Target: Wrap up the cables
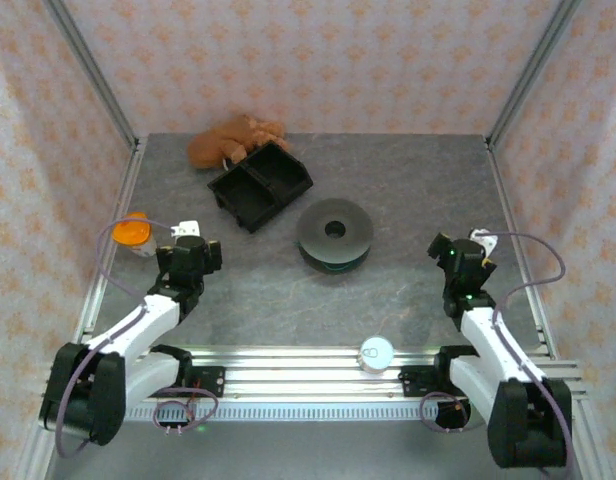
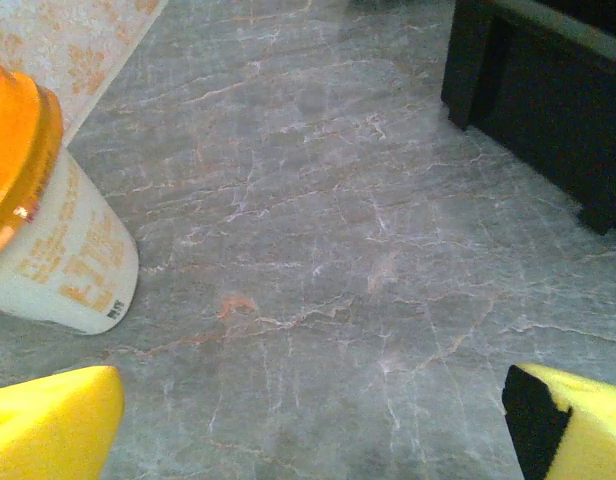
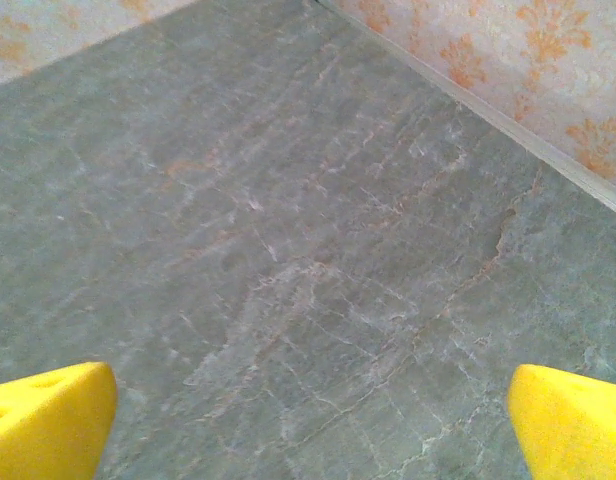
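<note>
A grey marble-patterned counter (image 1: 408,180) sits inside walls papered in pale pink with orange motifs, seen from above. Near its middle lies a dark grey round spool (image 1: 335,232), flat on its side. A thin strip of green cable (image 1: 331,266) shows along its near edge, between the two flanges. The spool lies between the two arms and farther from their bases, well apart from both. The left gripper (image 1: 193,240) hangs low over the counter to the spool's left with its jaws spread wide, holding nothing. Its wrist view shows yellow fingertips (image 2: 48,425) at the two bottom corners with bare counter between them. Just beside it, on its left, stands a white plastic jar with an orange lid (image 1: 135,233). The right gripper (image 1: 458,252) hangs to the spool's right, also spread wide and holding nothing, over bare counter near the right wall. Behind the spool sits a black two-compartment tray (image 1: 260,183), with a brown plush toy (image 1: 233,140) touching its far side.
</note>
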Robot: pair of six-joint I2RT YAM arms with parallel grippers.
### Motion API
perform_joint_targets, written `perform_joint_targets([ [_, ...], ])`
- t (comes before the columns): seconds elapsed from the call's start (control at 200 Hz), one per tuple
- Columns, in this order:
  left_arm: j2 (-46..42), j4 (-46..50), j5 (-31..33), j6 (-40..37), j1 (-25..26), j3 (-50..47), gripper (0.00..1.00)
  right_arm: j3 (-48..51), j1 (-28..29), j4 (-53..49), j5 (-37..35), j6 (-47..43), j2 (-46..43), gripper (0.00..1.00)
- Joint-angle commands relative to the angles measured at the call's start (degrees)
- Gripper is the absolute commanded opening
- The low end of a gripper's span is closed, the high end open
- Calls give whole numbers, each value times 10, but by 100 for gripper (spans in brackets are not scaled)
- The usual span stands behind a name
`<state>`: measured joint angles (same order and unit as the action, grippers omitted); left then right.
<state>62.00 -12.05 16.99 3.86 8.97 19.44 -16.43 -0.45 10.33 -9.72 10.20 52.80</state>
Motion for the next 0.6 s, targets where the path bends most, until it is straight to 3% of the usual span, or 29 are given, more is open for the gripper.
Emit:
perform_joint_targets([
  [0.0, 45, -171, 0, -24, -9, -8, 100, 11, -4, 134, -30, -23, 49, 100],
  [0.07, 72, -180, 0, -37, -10, 9, 100, 13, -4, 186, -21, -39, 80, 100],
  [0.39, 221, -401, 13, -64, -32, 8, 100, -16, -4, 397, 52, -87, 286, 99],
  [0.526, 273, -541, -2, -63, -43, -34, 100, -10, 24, 431, 62, -127, 309, 99],
  [0.596, 260, -496, -2, -51, -46, -25, 100, -23, 29, 437, 79, -142, 338, 99],
])
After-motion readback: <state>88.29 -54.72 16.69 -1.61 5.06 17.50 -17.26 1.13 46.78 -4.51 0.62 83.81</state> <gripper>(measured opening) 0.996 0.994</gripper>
